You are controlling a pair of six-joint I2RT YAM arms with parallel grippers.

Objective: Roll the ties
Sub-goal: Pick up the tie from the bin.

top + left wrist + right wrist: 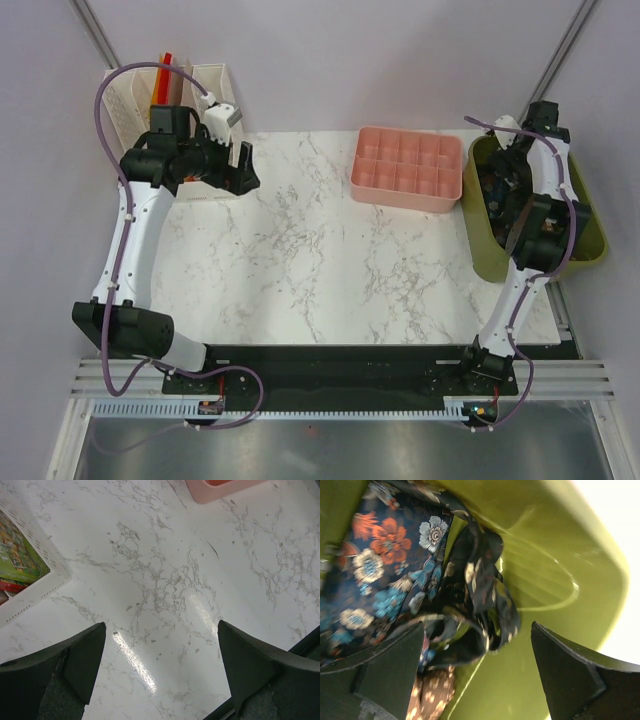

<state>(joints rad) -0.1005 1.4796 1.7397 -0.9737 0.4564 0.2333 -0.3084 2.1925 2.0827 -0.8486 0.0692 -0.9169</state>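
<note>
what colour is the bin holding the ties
Olive green bin, best in right wrist view.

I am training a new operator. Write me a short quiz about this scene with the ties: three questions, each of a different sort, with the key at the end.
1. True or false: the ties lie spread out on the marble table.
2. Choose one. The right gripper is: A) over the middle of the table; B) at the green bin, above the ties; C) at the near edge of the table.
3. Short answer: what does the left gripper hold?

Key
1. False: they lie heaped in the green bin.
2. B.
3. Nothing. Its jaws stand open over bare table.
</note>
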